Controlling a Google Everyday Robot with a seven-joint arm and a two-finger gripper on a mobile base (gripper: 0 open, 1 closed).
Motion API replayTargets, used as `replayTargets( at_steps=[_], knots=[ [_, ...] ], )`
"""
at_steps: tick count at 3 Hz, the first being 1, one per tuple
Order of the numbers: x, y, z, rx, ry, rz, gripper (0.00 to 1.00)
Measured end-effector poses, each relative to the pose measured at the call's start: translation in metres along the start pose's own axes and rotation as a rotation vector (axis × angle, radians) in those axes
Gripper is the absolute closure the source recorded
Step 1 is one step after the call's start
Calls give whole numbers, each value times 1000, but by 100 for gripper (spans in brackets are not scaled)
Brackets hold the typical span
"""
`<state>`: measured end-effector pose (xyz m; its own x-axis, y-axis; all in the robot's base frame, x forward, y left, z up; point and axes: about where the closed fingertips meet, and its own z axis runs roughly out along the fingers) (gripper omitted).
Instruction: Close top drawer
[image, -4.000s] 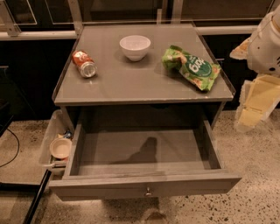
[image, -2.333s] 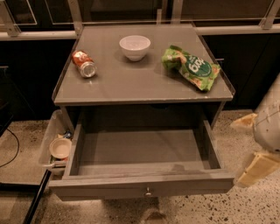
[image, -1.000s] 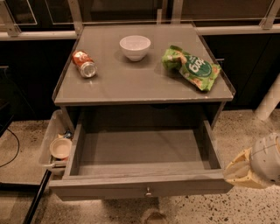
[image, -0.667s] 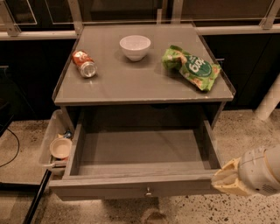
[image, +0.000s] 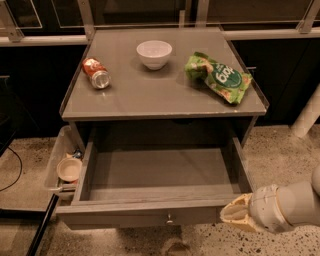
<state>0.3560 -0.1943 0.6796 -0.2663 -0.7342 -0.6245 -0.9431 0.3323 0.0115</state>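
**Desk:** Where is your gripper?

**Robot:** My gripper (image: 235, 212) sits low at the 4 o'clock corner of the scene, at the right end of the top drawer's front panel (image: 125, 216). It is closed. It carries nothing that I can see. I can't say whether it is touching the panel or is only just beside it.

**Desk:** And the drawer itself?

**Robot:** The top drawer (image: 160, 170) is pulled well out from under the table (image: 150, 100), with its grey inside bare. From my gripper it lies toward 10 o'clock. Its front runs 9 to 3, and the knob (image: 169, 218) is at my 9 o'clock, at mid-panel. As I judge it, the push has to travel toward 12, square to that front. From this corner the shove would be off-centre and could skew the drawer in its runners, so closer to the knob looks safer.

**Desk:** What's around you?

**Robot:** On the tabletop there is a tipped can (image: 96, 73) at 11, a white bowl (image: 154, 53) at 12 and a green snack bag (image: 218, 77) at 1. A side bin (image: 54, 160) holding a cup (image: 69, 169) hangs at 9, and under me is speckled floor (image: 280, 150).
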Motion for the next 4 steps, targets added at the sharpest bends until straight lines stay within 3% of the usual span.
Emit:
replayTargets(
  at_steps=[1,2,4],
  knots=[
    [7,-2,28,-21,-39,9,100],
    [9,-2,30,-23,-41,11,82],
    [9,-2,30,-23,-41,11,35]
  ],
)
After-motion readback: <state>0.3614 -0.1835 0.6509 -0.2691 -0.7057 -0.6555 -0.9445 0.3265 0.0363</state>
